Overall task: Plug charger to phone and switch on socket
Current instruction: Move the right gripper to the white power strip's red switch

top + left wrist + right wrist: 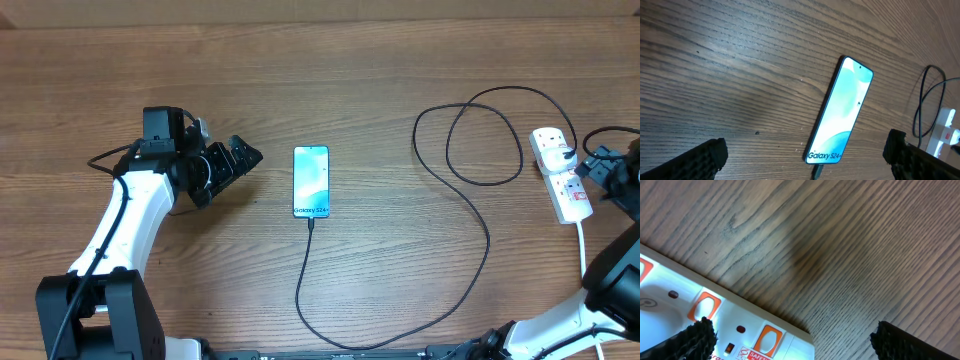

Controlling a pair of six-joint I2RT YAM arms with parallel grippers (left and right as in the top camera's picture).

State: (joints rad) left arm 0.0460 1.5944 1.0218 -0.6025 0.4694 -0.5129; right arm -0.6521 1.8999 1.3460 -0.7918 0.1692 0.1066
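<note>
Overhead: the charger (pixel 487 240) looks already seated in the phone (pixel 311 181), which lies just ahead of the left pincer (pixel 238 160), spread wide and empty. The socket (pixel 560 178) lies just beside the right pincer (pixel 598 165).

Left wrist: the connector joint is just inside the frame's edge.

Right wrist: the pincer gapes, holding nothing, with switches near one finger. The next move is probably a press, but which switch is unclear.

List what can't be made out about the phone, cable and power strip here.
- Whether the thin black charger cable is fully seated in the slim teal-screened phone: the joint is too small in the overhead view, and still small near the left wrist view's bottom edge.
- Which switches on the white power strip are on: they are too small overhead, and the right wrist view's edges crop the strip.
</note>
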